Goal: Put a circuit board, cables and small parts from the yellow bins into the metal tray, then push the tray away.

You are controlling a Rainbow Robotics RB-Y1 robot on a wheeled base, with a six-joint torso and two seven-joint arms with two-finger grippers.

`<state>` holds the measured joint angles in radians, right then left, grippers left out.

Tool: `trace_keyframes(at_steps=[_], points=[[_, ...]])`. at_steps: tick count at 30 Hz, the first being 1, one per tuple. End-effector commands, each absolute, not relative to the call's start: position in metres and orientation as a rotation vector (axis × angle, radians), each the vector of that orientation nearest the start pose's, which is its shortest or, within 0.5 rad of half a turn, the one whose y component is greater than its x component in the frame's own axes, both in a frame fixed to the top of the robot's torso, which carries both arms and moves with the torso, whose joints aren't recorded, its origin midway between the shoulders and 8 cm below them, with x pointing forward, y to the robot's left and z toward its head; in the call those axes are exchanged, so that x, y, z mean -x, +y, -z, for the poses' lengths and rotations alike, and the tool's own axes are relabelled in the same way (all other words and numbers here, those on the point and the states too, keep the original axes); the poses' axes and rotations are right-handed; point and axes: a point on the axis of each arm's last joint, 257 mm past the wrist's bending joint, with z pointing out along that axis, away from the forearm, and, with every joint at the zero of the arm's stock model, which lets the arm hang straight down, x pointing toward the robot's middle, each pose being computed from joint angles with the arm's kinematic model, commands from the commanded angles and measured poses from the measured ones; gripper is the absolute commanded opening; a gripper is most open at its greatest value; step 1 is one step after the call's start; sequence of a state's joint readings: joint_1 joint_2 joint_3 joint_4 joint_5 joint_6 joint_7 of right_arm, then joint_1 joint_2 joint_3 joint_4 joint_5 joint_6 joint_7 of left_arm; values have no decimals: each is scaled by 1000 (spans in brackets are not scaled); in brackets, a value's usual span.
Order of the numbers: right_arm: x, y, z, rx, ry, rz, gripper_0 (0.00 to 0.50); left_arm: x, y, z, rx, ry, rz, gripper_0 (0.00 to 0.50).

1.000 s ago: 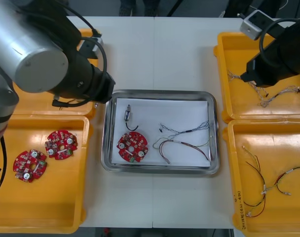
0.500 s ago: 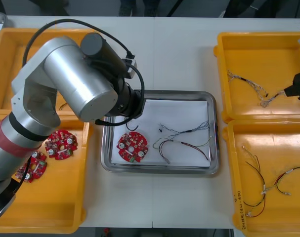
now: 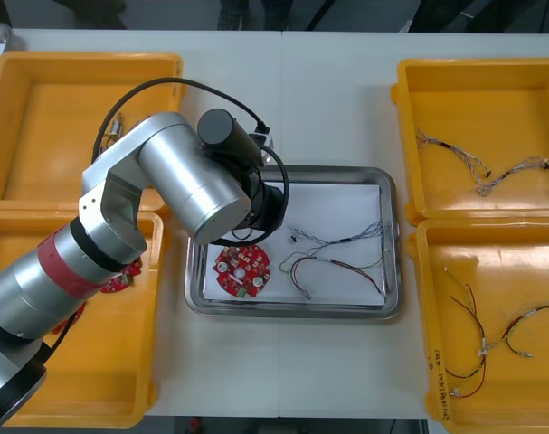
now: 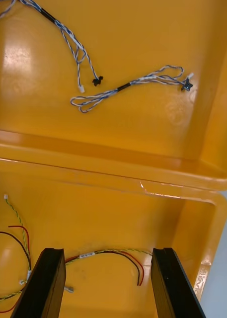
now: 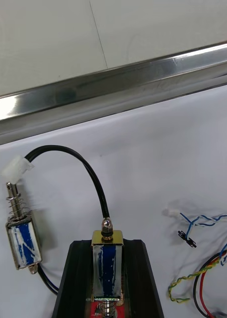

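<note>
- The far-left yellow bin (image 3: 39, 99) and the near-left yellow bin (image 3: 93, 380) are smooth moulded plastic with rounded corners. In the near one a spare circuit board (image 3: 120, 283) peeks out red from under the arm.
- The left gripper (image 5: 107, 244) sits low over the left end of the tray, its black fingers (image 5: 140, 283) clamped on a small metal part (image 5: 107, 261), a boxy block with a blue stripe and brassy ends. I'd say it is held that low so the part gets laid down rather than dropped.
- Just beside it a second metal part (image 5: 23, 246), with a spring on its pin, lies flat on the white lining. A glossy black cable (image 5: 88, 174) arcs over from a white plug.
- The metal tray (image 3: 292, 310) is shiny steel between the bins, within either arm's reach.
- Inside, the round red circuit board (image 3: 242, 269), studded with components, lies flat. To its right lie the thin cables (image 3: 337, 249) in a loose tangle.
- The far-right yellow bin (image 3: 491, 81) holds twisted blue and white cables (image 3: 482, 172). The near-right yellow bin (image 3: 518, 262) holds black and red ones.
- The right gripper (image 4: 108, 251) hovers over the near-right bin, fingers wide apart and empty, apparently waiting.
- The push looks like the step left.
</note>
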<state>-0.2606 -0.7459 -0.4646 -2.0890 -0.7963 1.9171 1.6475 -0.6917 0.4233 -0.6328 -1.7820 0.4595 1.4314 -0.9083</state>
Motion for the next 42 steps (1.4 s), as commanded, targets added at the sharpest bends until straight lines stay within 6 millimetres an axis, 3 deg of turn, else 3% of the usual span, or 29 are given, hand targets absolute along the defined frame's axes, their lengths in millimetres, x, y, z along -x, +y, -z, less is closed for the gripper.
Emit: trace_keyframes(at_steps=[1,19,20,22,23,24,26,36,42], points=[[-387,-433,110,153,2533,192,500,-497,13,217,-306,2441,261,3],[-368,-423,134,27,2526,124,500,-515,16,229,-279,2418,270,6],[-367,-422,134,23,2524,121,500,-515,15,229,-279,2416,273,34],[-366,-420,136,17,2522,107,500,-515,14,228,-277,2414,277,242],[-366,-419,135,16,2520,108,500,-515,14,227,-276,2414,279,370],[-365,-419,136,17,2522,105,500,-514,13,226,-274,2411,286,438],[-363,-419,138,17,2527,105,500,-513,11,224,-273,2409,291,500],[-361,-415,140,28,2533,90,500,-500,14,199,-257,2412,286,500],[-361,-414,140,36,2532,85,500,-491,28,178,-244,2418,266,500]])
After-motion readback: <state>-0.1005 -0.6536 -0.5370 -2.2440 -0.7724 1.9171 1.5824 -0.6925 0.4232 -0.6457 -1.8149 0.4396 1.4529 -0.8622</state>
